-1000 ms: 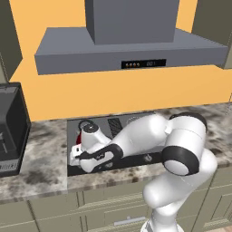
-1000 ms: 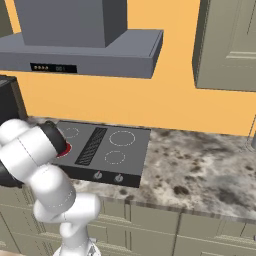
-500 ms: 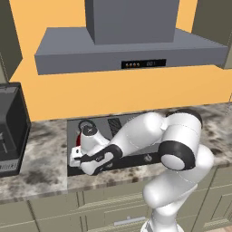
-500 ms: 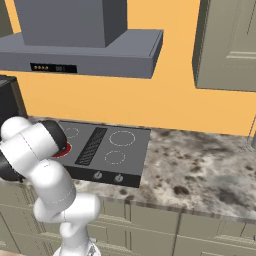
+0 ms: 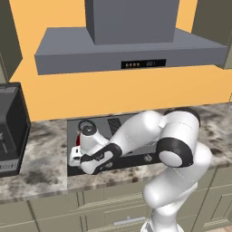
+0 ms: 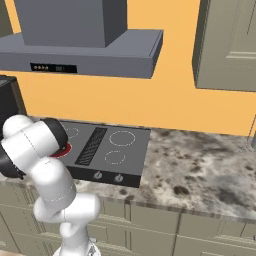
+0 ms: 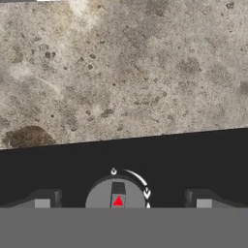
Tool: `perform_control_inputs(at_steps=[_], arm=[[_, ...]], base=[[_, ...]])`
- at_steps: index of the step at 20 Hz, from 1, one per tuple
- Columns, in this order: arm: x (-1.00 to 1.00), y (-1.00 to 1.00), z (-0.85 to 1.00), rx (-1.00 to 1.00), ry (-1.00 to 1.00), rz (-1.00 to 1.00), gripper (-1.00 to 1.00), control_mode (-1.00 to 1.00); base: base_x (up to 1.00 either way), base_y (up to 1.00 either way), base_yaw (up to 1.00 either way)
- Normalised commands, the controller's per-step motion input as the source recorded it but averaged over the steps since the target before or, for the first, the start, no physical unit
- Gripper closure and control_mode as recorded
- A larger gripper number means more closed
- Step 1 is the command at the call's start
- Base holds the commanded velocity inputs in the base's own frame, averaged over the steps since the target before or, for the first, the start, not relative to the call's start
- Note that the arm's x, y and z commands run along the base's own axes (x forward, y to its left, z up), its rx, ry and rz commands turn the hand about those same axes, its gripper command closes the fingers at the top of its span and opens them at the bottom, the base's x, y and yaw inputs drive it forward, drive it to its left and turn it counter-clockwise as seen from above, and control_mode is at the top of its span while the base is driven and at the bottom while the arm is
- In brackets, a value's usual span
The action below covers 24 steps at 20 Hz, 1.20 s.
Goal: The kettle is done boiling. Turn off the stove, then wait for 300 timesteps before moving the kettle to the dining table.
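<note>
The stove (image 5: 118, 124) is a dark cooktop set into the granite counter, also seen as the stove (image 6: 107, 150) with white ring marks. The kettle (image 5: 85, 128) sits on its left side, showing only its dark handle behind my wrist. My gripper (image 5: 74, 159) hangs low over the stove's front left corner. In the hand view my gripper (image 7: 121, 202) is open, with a grey stove knob (image 7: 117, 193) bearing a red triangle between the two fingertips (image 7: 42, 201), which stand apart from it. The dining table is out of view.
A grey range hood (image 5: 131, 50) hangs above the stove. A black appliance (image 5: 10, 129) stands on the counter to the left. Two more knobs (image 6: 98, 175) line the stove's front. Speckled granite counter (image 6: 200, 170) stretches to the right, under a wall cabinet (image 6: 227, 45).
My hand has crept a little left and down toward the stove's front left corner. The jaws have stayed open and the kettle has not moved.
</note>
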Motion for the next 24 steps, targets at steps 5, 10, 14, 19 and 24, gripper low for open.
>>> perform_control_inputs(at_steps=[5, 10, 14, 19, 24], arm=[[0.00, 0.14, -0.18, 0.00, 0.00, 0.00, 1.00, -1.00], [0.00, 0.07, -0.12, 0.00, 0.00, 0.00, 1.00, -1.00], [-0.01, 0.09, -0.03, 0.00, 0.00, 0.00, 1.00, -1.00], [0.00, 0.15, -0.06, 0.00, 0.00, 0.00, 1.00, -1.00], [-0.01, 0.02, -0.06, 0.00, 0.00, -0.04, 1.00, -1.00]], base=[[0.00, 0.00, 0.00], [0.00, 0.00, 0.00], [0.00, 0.00, 0.00], [0.00, 0.00, 0.00], [0.00, 0.00, 0.00]])
